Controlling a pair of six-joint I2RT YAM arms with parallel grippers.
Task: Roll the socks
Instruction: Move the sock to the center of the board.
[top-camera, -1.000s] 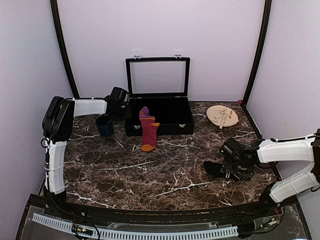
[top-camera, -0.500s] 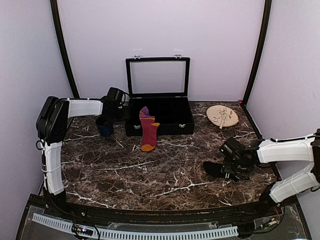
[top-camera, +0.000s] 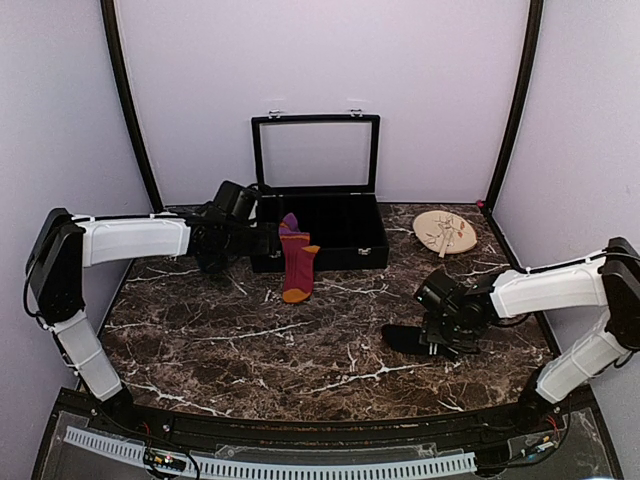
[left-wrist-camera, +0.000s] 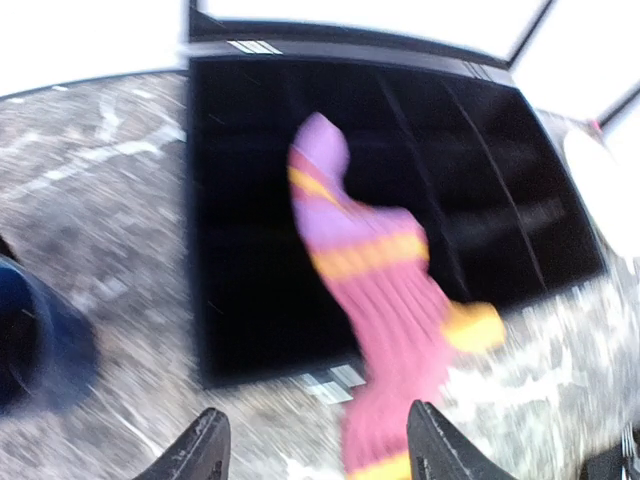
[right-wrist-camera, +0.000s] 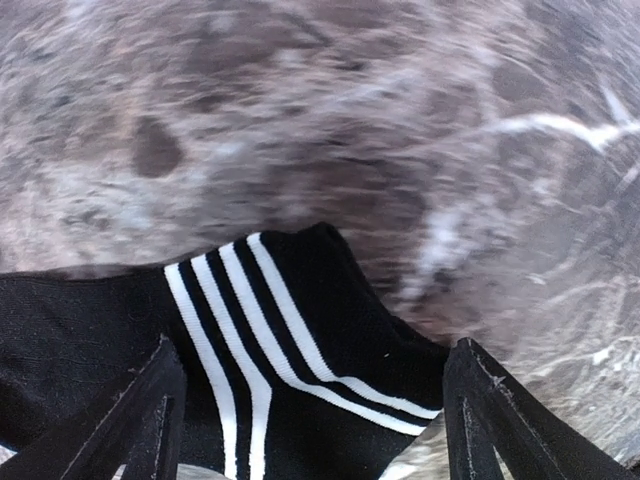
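Shifted since a second ago: left gripper (top-camera: 258, 238), raised higher near the left end of the case (top-camera: 340, 258); right gripper (top-camera: 441, 336) and black sock (top-camera: 403, 340), both slid leftward, now well in front of the case's right end.

Left jaws parted, gripping nothing, hanging over the red sock (top-camera: 297, 266). Red sock draped over the case's front wall near its left end, purple-banded cuff inside the case, orange heel and toe out on the table (top-camera: 250, 340) in front. Left wrist view blurred by motion.

Right jaws spread wide, astride the striped end of the black sock. Pressing on it or only hovering: cannot tell. Black sock flat on the table, well in front of the case and off to the right.

Cup just left of the case, partly hidden behind the left arm (top-camera: 130, 238). Plate (top-camera: 445, 232) right of the case, well apart from both arms. Lid (top-camera: 316, 150) upright along the case's back edge.

Open table in front of the case between the two socks, and across the whole near half. Tighter at the case's left end, with front wall, cup and red sock crowded near the left gripper. Black sock well clear of the table's right and near edges.
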